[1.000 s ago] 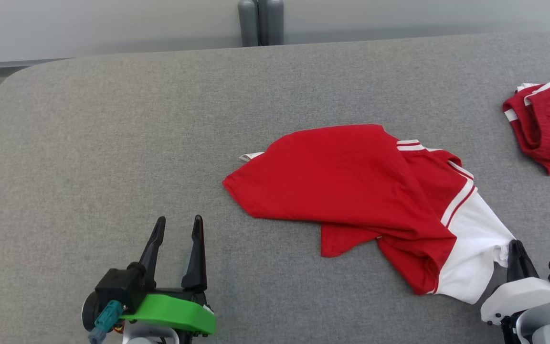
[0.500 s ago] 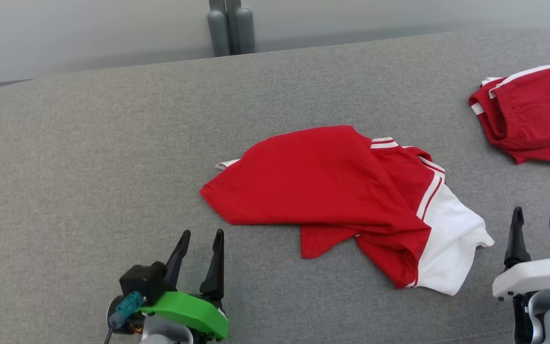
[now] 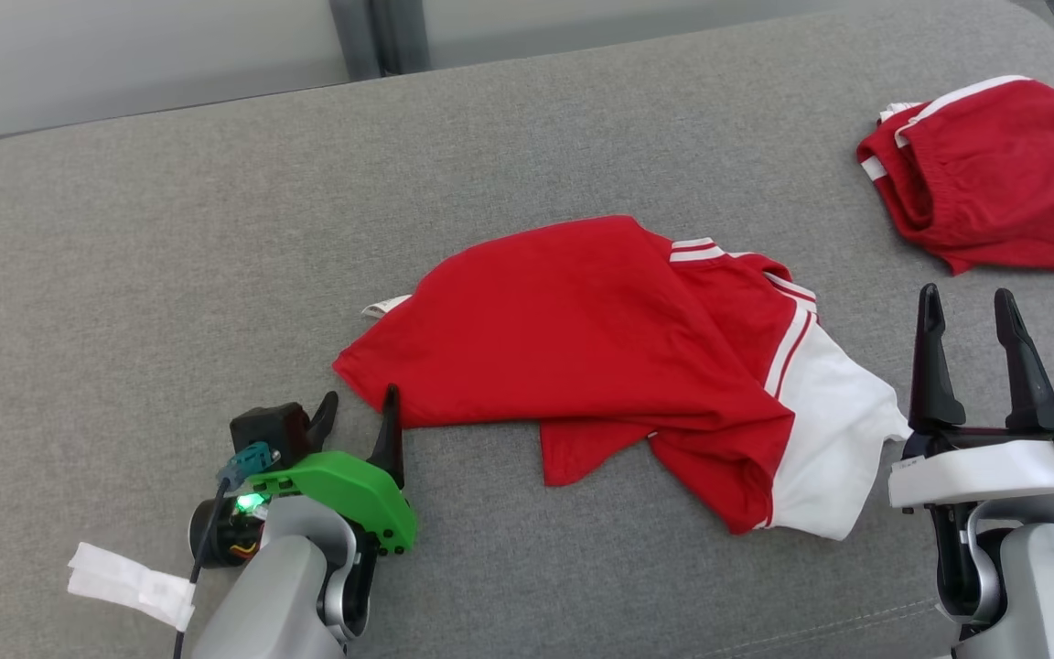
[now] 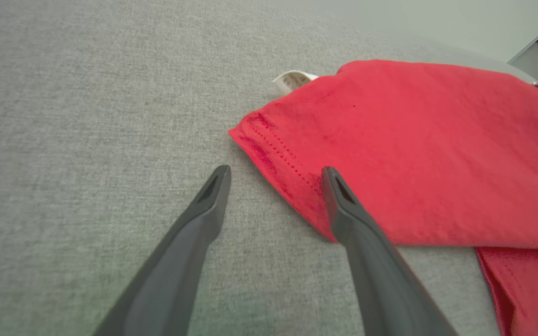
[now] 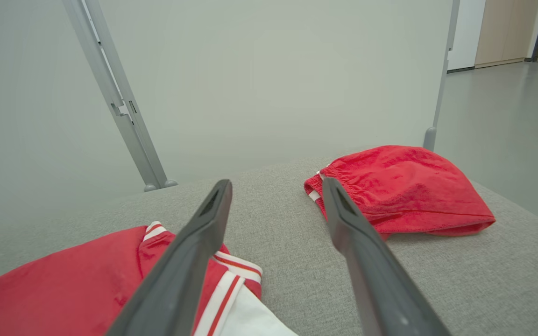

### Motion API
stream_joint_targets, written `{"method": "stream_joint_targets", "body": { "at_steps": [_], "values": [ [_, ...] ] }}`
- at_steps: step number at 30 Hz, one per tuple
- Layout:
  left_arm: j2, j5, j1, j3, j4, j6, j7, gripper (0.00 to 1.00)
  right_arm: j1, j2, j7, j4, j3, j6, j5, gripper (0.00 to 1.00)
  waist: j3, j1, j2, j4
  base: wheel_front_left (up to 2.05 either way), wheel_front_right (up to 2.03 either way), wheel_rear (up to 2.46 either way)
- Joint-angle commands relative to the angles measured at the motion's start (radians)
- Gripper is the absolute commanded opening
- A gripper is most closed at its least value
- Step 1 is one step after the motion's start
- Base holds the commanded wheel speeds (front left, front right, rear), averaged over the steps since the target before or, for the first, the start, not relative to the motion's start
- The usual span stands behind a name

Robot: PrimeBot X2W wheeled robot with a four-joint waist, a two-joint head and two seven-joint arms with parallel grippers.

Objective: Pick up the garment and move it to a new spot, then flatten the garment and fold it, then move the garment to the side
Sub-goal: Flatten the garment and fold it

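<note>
- One red garment with a white panel and white stripes lies crumpled near the middle of a grey padded surface, partly folded over itself, its white end towards the robot's right.
- One small white tag pokes out from the garment's far left edge.
- A second piece of clothing, one pair of red shorts with white trim, sits bunched at the far right of the same surface, well apart from the garment.
- Two grippers are at work, each with two dark fingers.
- The left gripper, on its green housing, is low at the garment's left corner with its fingers spread and the corner's edge partly between them, not yet gripped. In the left wrist view one finger overlaps the stitched hem, the other lies over bare fabric of the surface; contact cannot be told.
- The right gripper stands just beside the garment's white end, between it and the shorts, fingers parted and empty.
- One white paper strip hangs off the left arm's cable.
- Two grey posts rise beyond the surface's far edge in the right wrist view.
</note>
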Motion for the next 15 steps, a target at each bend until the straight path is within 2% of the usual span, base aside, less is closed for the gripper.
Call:
{"method": "stream_joint_targets", "body": {
  "at_steps": [1,9,10,11,12,15],
  "values": [
    [0.004,-0.011,-0.034,0.001,0.028,0.004,0.006,1.0,0.001,-0.002,-0.004,-0.013,0.006,0.0,0.007,1.0,0.021,0.0,-0.0001,-0.019,0.0,0.0,0.0],
    [0.003,-0.065,-0.113,-0.045,0.134,-0.02,-0.005,1.0,-0.003,-0.002,-0.004,-0.042,0.023,0.0,0.012,1.0,0.04,0.0,-0.0001,-0.035,0.0,0.0,0.0],
    [0.003,-0.069,-0.121,-0.054,0.136,-0.022,-0.013,0.85,-0.003,-0.002,-0.004,-0.043,0.022,0.0,0.011,1.0,0.041,0.0,-0.0001,-0.036,0.0,0.0,0.0],
    [0.003,-0.072,-0.131,-0.063,0.138,-0.021,-0.024,0.38,-0.003,-0.002,-0.004,-0.045,0.021,0.0,0.011,1.0,0.041,0.0,-0.0001,-0.037,0.0,0.0,0.0],
    [0.003,-0.07,-0.138,-0.07,0.14,-0.02,-0.032,0.0,-0.004,-0.002,-0.004,-0.046,0.02,0.0,0.011,1.0,0.041,0.0,-0.0001,-0.037,0.0,0.0,0.0],
    [0.004,-0.054,-0.16,-0.083,0.131,-0.014,-0.055,0.0,-0.002,-0.002,-0.004,-0.052,0.015,0.0,0.011,1.0,0.04,0.0,-0.0001,-0.033,0.0,0.0,0.0]
  ]
}}
